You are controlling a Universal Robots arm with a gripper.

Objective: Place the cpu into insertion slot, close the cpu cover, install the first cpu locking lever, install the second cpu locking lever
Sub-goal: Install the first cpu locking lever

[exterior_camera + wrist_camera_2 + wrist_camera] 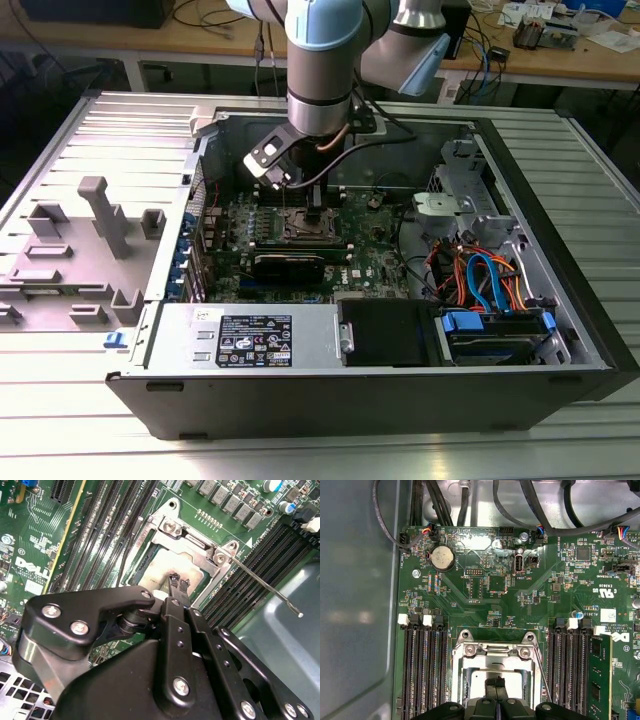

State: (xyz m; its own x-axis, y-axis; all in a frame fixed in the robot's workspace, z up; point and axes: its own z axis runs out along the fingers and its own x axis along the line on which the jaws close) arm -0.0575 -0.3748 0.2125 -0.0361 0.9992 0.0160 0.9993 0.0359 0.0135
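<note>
Pincer [179, 582] closed, over cpu [161, 572].

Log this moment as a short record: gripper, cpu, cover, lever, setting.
gripper: shut, tips together at the cpu's top; contact unclear
cpu: lying in the insertion slot
cpu cover: appears down, framing the chip
locking lever: thin rod sticking out free beside the socket, not latched
setting: green motherboard inside an open computer case
</note>
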